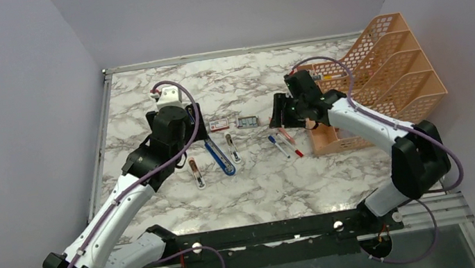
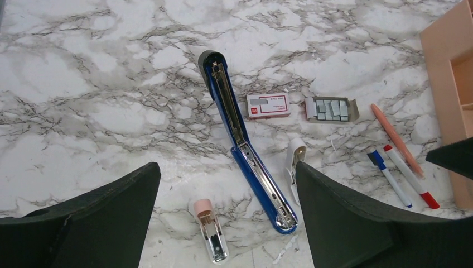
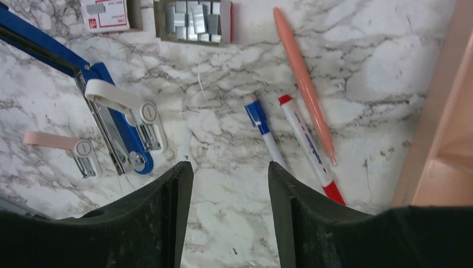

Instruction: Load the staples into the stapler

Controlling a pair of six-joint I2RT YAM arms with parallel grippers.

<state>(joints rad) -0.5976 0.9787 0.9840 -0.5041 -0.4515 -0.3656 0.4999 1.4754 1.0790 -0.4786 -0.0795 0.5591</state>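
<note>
Staples (image 2: pixel 331 108): short grey metallic strips, several lying side by side in an open grey cardboard tray (image 2: pixel 353 110), mid-counter, just right of the red-and-white sleeve (image 2: pixel 268 105). Tray and sleeve sit apart, not touching. Judged light and stiff along the length but brittle across the glued joints (a hard pinch midway may snap a strip). Smooth metal, likely slippery. Best taken by the two long flanks of a single strip, near its middle. The tray is light card and would probably skate on the marble counter (image 2: pixel 100 84).

Stapler (image 2: pixel 245 148): slim, bright blue, swung open nearly flat with the silver channel facing up, lying just near and left of the sleeve. Judged rigid and heavier than the staples. Hinged where the two halves meet, so liable to pivot if nudged. Steady it by the sides of the blue arm, not by the channel.

Left hand (image 2: pixel 223 184): spread wide, empty, hovering above the stapler.

Right hand (image 3: pixel 228 167): fingers parted, nothing between them, over bare counter beside the blue-capped pen (image 3: pixel 262 125) and red-capped pen (image 3: pixel 307 148), right of the tray.
</note>
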